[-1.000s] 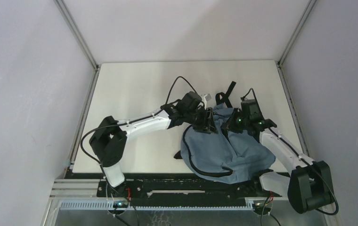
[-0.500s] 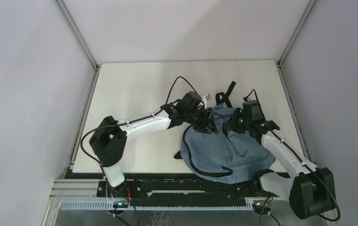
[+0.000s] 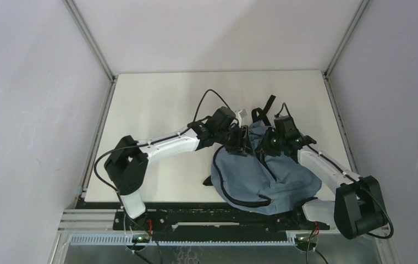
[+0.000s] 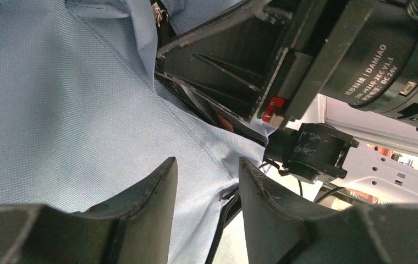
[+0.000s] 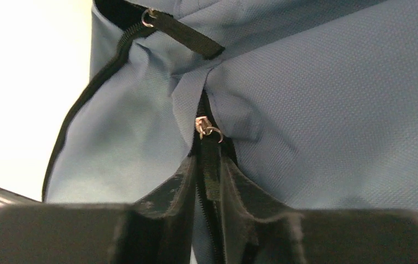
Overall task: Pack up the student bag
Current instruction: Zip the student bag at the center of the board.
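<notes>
The student bag (image 3: 262,179), dusty blue with black zipper trim, lies on the table's right half and hangs over the near edge. My left gripper (image 3: 241,144) rests at its upper left rim. In the left wrist view its fingers stand apart (image 4: 207,162), with blue fabric (image 4: 58,99) and a black zipper edge in the gap. My right gripper (image 3: 269,147) sits on the bag's top, close to the left one. Its fingers (image 5: 208,162) are slightly parted around a black zipper pull strap (image 5: 211,176) just below the metal slider (image 5: 202,126).
Black shoulder straps (image 3: 264,107) trail off the bag towards the back of the white table (image 3: 157,104). A second strap with a metal ring (image 5: 185,36) lies on another zipper. The right wrist body (image 4: 361,49) hangs just beyond the left fingers. Walls enclose three sides.
My right gripper's fingers have parted from shut, and its wrist has shifted a little left and back over the bag. The left arm and the bag have stayed put.
</notes>
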### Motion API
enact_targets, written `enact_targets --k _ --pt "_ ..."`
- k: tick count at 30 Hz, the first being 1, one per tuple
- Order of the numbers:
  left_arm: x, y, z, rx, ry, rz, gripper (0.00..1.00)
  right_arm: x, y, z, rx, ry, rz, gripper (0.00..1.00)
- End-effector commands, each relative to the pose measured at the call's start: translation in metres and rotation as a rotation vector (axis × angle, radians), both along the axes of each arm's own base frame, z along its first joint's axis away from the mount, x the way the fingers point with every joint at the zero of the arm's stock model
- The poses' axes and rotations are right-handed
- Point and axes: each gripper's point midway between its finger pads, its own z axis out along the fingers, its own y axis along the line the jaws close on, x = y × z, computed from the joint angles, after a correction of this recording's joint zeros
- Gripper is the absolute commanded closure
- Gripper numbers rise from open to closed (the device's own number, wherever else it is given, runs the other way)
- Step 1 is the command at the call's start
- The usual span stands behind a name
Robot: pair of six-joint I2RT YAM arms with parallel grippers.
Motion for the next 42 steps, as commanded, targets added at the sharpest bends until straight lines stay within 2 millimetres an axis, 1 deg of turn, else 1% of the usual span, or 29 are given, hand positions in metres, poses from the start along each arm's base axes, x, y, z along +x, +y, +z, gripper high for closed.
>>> enact_targets --k 1,3,4,9,11,15,20,23,25,28,30,34,39,42 --pt "0.003 -0.007 0.011 -0.046 -0.008 -0.008 0.51 0.023 0.001 0.012 -0.041 -0.061 -0.01 0.81" --pt "0.001 -0.006 0.013 -0.05 -0.011 -0.01 0.51 0.025 0.0 0.021 -0.048 -0.083 -0.015 0.98" --pt "0.001 -0.005 0.014 -0.049 -0.016 -0.009 0.51 0.026 -0.001 0.026 -0.047 -0.102 -0.019 1.0" --pt "0.006 -0.007 0.021 -0.056 -0.031 -0.004 0.51 0.024 -0.009 0.051 -0.045 -0.167 -0.039 1.0" --pt "0.008 -0.01 0.023 -0.058 -0.031 -0.003 0.51 0.021 -0.012 0.058 -0.041 -0.184 -0.045 1.0" --pt "0.015 -0.014 0.027 -0.067 -0.032 0.006 0.51 0.014 -0.018 0.065 -0.039 -0.191 -0.045 1.0" --pt "0.031 -0.012 0.032 -0.07 -0.035 0.023 0.5 0.01 -0.025 0.067 -0.053 -0.192 -0.047 1.0" --pt "0.04 -0.015 0.04 -0.086 -0.046 0.035 0.47 0.008 -0.024 0.062 -0.051 -0.17 -0.019 1.0" --pt "0.044 -0.02 0.041 -0.087 -0.037 0.045 0.45 0.006 -0.024 0.058 -0.053 -0.148 -0.004 1.0" --pt "0.051 -0.029 0.031 -0.074 0.006 0.064 0.44 0.005 -0.025 0.052 -0.06 -0.123 -0.002 1.0" --pt "0.051 -0.037 0.031 -0.088 0.025 0.053 0.44 0.006 -0.026 0.05 -0.062 -0.118 -0.006 1.0" --pt "0.06 -0.047 0.029 -0.091 0.04 0.064 0.45 0.009 -0.022 0.057 -0.027 -0.142 -0.004 1.0" --pt "0.073 -0.049 0.017 -0.07 0.068 0.091 0.49 0.01 -0.017 0.059 0.001 -0.141 0.004 1.0" --pt "0.079 -0.051 0.011 -0.064 0.085 0.108 0.5 0.009 -0.016 0.058 0.005 -0.134 0.006 1.0"
